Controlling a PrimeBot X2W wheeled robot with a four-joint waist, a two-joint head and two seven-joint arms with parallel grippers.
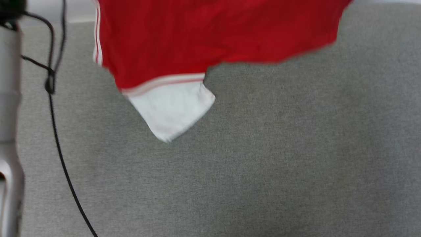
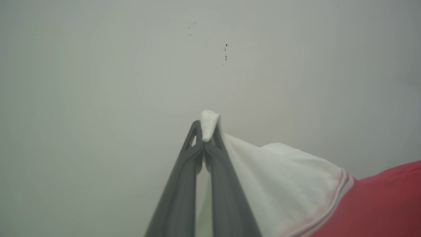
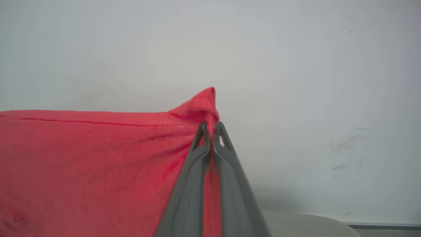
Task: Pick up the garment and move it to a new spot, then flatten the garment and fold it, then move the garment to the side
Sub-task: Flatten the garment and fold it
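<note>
The garment (image 1: 210, 36), a red jersey with white sleeves, hangs in the air above the grey surface, its plain red side facing me. One white sleeve (image 1: 171, 108) dangles lowest. In the left wrist view my left gripper (image 2: 205, 131) is shut on a pinch of white sleeve cloth (image 2: 283, 177), with a tuft sticking out past the tips. In the right wrist view my right gripper (image 3: 210, 130) is shut on a red corner of the garment (image 3: 82, 164), which stretches away to that view's left.
A grey fabric-covered surface (image 1: 263, 164) spreads under the hanging garment. My pale left forearm (image 1: 8, 131) stands along the left edge with a black cable (image 1: 59, 148) trailing down beside it. A plain white wall (image 3: 296, 65) lies behind both grippers.
</note>
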